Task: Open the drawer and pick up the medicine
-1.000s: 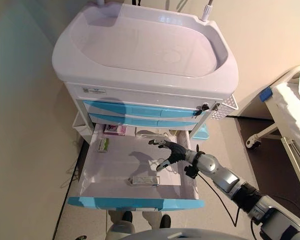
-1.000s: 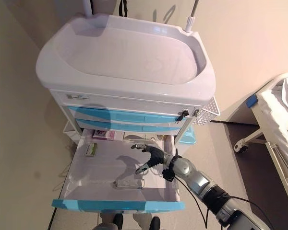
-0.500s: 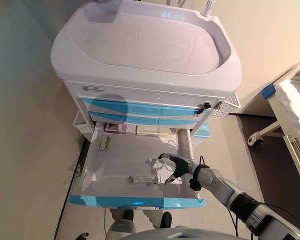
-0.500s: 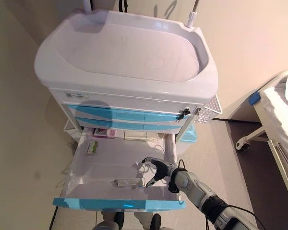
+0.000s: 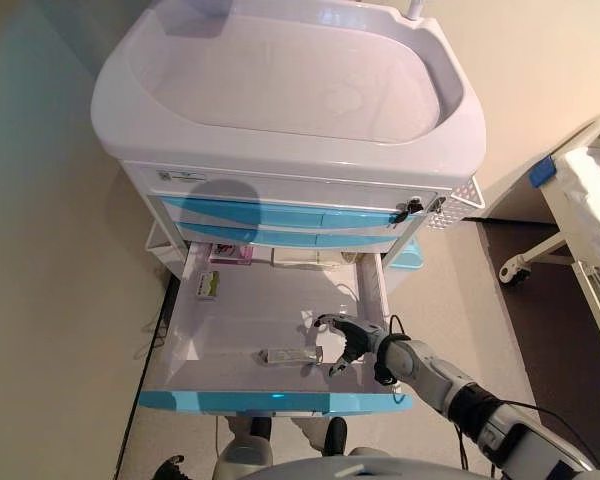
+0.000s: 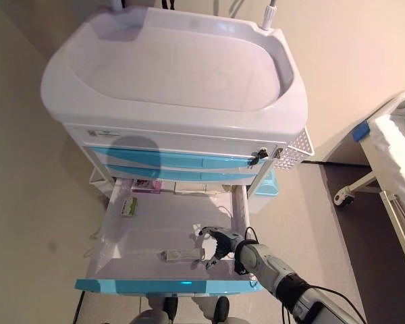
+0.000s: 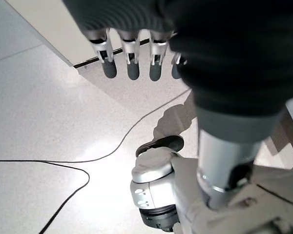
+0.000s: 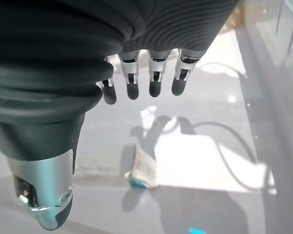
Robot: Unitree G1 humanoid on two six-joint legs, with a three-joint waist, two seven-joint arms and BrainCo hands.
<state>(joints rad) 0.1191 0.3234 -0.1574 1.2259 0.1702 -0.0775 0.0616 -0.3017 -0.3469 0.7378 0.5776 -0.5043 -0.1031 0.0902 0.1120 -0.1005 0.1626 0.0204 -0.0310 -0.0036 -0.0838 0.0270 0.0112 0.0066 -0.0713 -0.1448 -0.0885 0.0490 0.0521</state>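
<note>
Left eye view, lower centre: right hand (image 5: pixel 352 338) open (drawer (image 5: pixel 270 402) out) beside medicine box (image 5: pixel 288 356), must close on it.

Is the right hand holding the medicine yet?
No. The right hand hangs open above the drawer floor, and the medicine lies flat beside it, untouched.
</note>
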